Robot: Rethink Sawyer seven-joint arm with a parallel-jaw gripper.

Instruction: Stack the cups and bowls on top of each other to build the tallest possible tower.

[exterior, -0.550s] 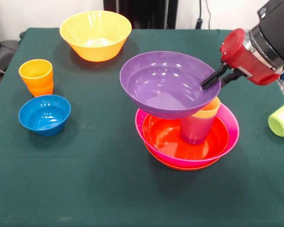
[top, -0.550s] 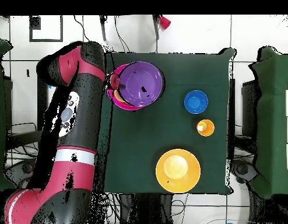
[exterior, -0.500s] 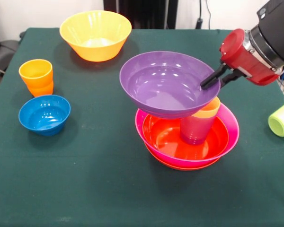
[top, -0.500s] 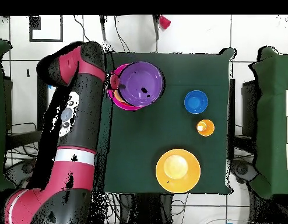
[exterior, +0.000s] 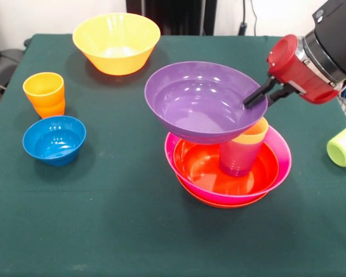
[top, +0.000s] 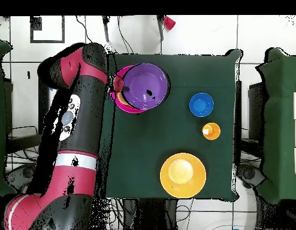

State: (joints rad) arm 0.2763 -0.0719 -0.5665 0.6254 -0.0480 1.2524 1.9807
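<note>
The tower (exterior: 228, 173) stands right of centre: a red-orange bowl (exterior: 219, 203) at the bottom, a pink bowl (exterior: 279, 164) in it, another red-orange bowl (exterior: 202, 164) inside that, then a purple cup (exterior: 239, 158) with a yellow cup (exterior: 255, 133) nested in it. The wide purple bowl (exterior: 202, 101) sits tilted over the cups. My gripper (exterior: 258, 95) is shut on the purple bowl's right rim. The overhead view shows the purple bowl (top: 147, 85) over the pile. The large yellow-orange bowl (exterior: 116, 41), orange cup (exterior: 44, 93), blue bowl (exterior: 53, 139) and lime green cup (exterior: 344, 144) stand apart.
The green cloth table (exterior: 104, 219) has its right edge close to the lime green cup, which lies on its side there. In the overhead view the arm (top: 78, 132) runs along the table's left side.
The purple bowl and my gripper have shifted very slightly to the left and up. Nothing else has moved.
</note>
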